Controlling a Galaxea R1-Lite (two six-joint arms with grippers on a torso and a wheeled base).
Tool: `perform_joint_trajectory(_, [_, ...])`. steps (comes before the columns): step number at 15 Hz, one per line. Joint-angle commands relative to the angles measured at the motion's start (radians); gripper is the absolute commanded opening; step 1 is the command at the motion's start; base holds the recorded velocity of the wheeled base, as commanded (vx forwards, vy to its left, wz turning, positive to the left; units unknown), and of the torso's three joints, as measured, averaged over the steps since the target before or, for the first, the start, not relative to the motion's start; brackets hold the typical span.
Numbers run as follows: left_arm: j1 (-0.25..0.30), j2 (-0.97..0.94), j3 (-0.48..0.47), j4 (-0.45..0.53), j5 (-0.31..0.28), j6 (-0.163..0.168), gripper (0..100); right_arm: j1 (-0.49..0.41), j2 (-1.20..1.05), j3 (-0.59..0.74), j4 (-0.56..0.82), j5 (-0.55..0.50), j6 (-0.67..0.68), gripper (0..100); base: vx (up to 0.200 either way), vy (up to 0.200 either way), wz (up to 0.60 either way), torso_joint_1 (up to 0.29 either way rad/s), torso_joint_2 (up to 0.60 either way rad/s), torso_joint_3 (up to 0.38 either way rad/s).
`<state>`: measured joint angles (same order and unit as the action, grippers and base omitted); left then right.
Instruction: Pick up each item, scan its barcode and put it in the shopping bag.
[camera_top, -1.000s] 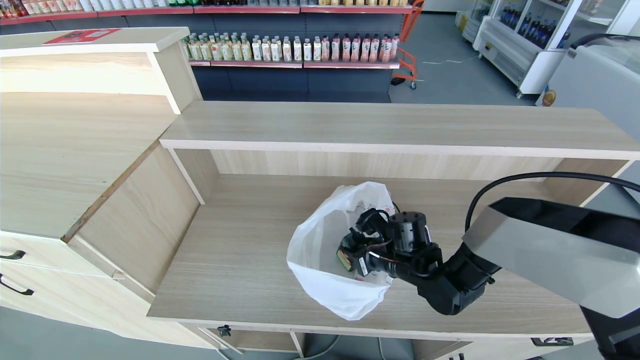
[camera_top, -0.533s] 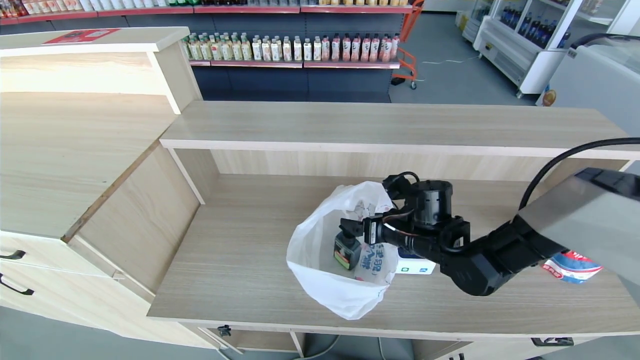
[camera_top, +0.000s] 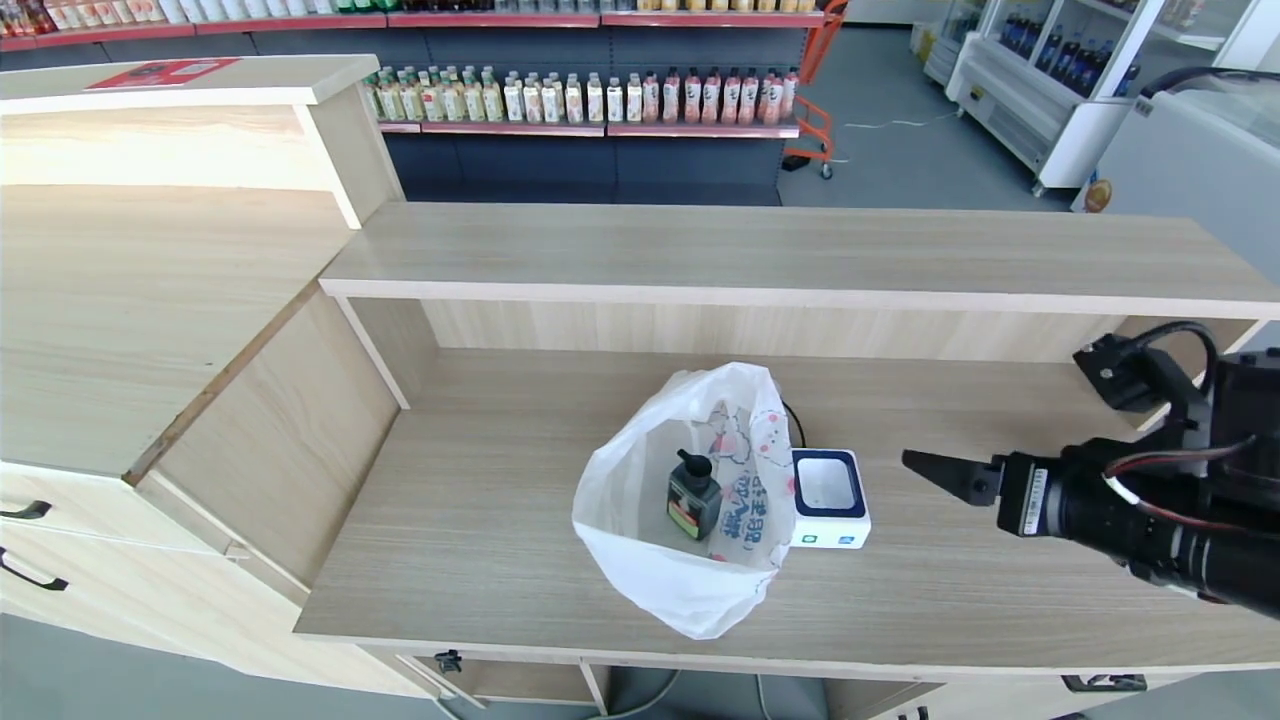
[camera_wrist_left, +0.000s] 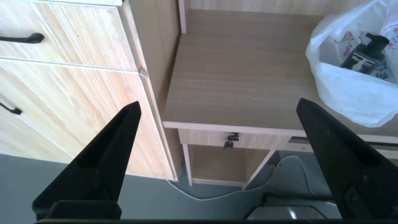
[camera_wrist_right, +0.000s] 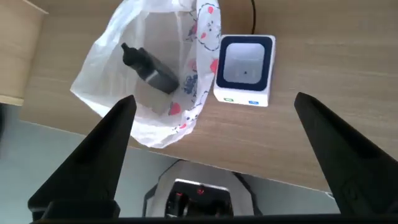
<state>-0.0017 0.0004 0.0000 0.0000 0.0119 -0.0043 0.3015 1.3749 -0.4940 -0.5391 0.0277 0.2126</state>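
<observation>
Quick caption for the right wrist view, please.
Open right gripper over the counter; pump bottle inside the shopping bag, scanner beside it.

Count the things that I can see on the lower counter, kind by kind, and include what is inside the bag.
Bag: 1
Bottle: 1
Scanner: 1
Total: 3

Head cam: high, facing forward and down over light wood-grain counter (camera_top: 480, 520); white plastic shopping bag (camera_top: 650, 590) just below centre, white blue-rimmed square scanner (camera_top: 830, 495) at its 3 o'clock. Left wrist cam: off the counter's front edge, looking down, bag (camera_wrist_left: 348, 93) far off. Right wrist cam: nearer, above bag (camera_wrist_right: 102, 84) and scanner (camera_wrist_right: 244, 68). All three share the bag.
</observation>
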Motion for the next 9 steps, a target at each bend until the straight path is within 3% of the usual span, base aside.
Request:
perform_joint_trajectory(1, [0.000, 0.000, 0.000, 0.000, 0.000, 0.000, 100, -0.119, -0.455, 0.324, 0.116, -0.057, -0.013, 100, 0.000, 0.000, 0.00, 0.000, 0.00, 0.000])
perform_joint_trajectory(6, [0.000, 0.000, 0.000, 0.000, 0.000, 0.000, 100, -0.248, -0.809, 0.419, 0.323, -0.022, -0.094, 100, 0.000, 0.000, 0.00, 0.000, 0.00, 0.000])
perform_joint_trajectory(9, [0.000, 0.000, 0.000, 0.000, 0.000, 0.000, 100, -0.303, -0.999, 0.494, 0.338, -0.022, -0.142, 100, 0.000, 0.000, 0.00, 0.000, 0.00, 0.000])
